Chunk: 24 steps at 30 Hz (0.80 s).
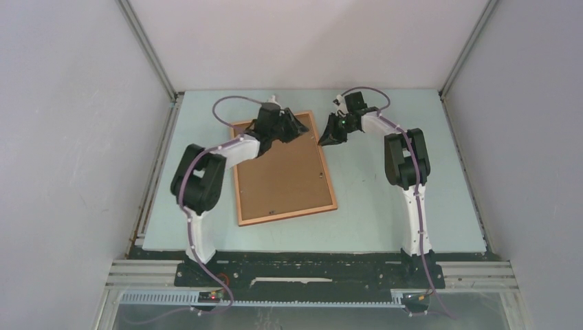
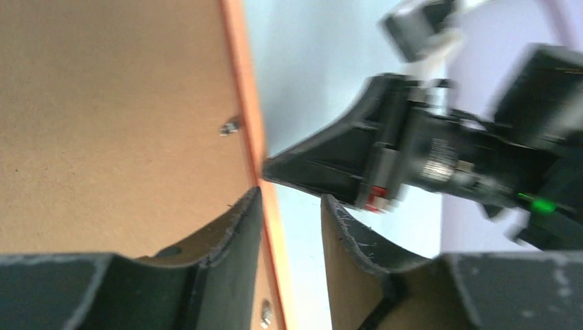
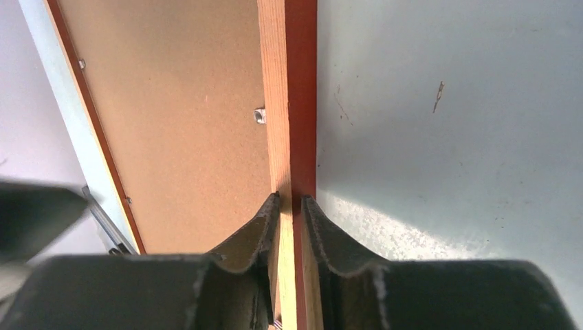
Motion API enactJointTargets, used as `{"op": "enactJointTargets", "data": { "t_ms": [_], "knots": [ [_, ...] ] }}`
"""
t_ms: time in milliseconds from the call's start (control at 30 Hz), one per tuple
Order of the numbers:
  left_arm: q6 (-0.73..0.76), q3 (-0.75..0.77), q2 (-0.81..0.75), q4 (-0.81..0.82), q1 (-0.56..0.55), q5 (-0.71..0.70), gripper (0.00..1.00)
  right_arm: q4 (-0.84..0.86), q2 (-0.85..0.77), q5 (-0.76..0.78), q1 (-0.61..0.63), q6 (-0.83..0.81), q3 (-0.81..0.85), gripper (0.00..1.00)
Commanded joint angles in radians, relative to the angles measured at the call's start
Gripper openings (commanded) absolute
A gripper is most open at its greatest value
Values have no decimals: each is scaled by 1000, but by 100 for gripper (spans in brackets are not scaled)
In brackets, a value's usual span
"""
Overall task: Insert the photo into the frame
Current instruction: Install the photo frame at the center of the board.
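The frame (image 1: 287, 214) lies face down on the table, its brown backing board (image 1: 282, 172) showing. The photo is out of view. My left gripper (image 1: 295, 127) is over the frame's far right corner. In the left wrist view its jaws (image 2: 291, 194) stand open, and the orange-brown rail (image 2: 244, 82) runs just inside the left finger. My right gripper (image 1: 328, 136) reaches in from the right to that same corner and nearly meets the left one (image 2: 275, 167). In the right wrist view its jaws (image 3: 290, 199) stand a narrow gap apart over the right rail (image 3: 289, 82), which shows through the gap.
Small metal tabs (image 3: 259, 115) hold the backing board along the rail's inner edge. Pale table surface (image 1: 385, 206) lies to the right of the frame. Grey walls close the table in at the back and on both sides.
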Motion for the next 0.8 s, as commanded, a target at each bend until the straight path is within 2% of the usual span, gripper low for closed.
{"op": "enactJointTargets", "data": {
  "t_ms": [0,133,233,267,367,633,767],
  "knots": [
    [159,-51,-187,-63,2,56,44,-3,-51,10,3,-18,-38,25],
    [121,-111,-204,-115,-18,145,41,1,-97,21,6,-24,-84,30],
    [107,-176,-224,-95,-63,131,40,42,-140,10,6,-17,-137,32],
    [101,-186,-220,-93,-77,129,37,46,-144,7,8,-15,-143,33],
    [84,-193,-186,-91,-105,132,26,35,-140,-2,12,-20,-142,32],
    [79,-149,-93,-128,-158,92,22,20,-142,3,13,-36,-148,27],
    [78,-144,-75,-154,-161,49,4,23,-137,0,17,-37,-147,22]
  ]
}}
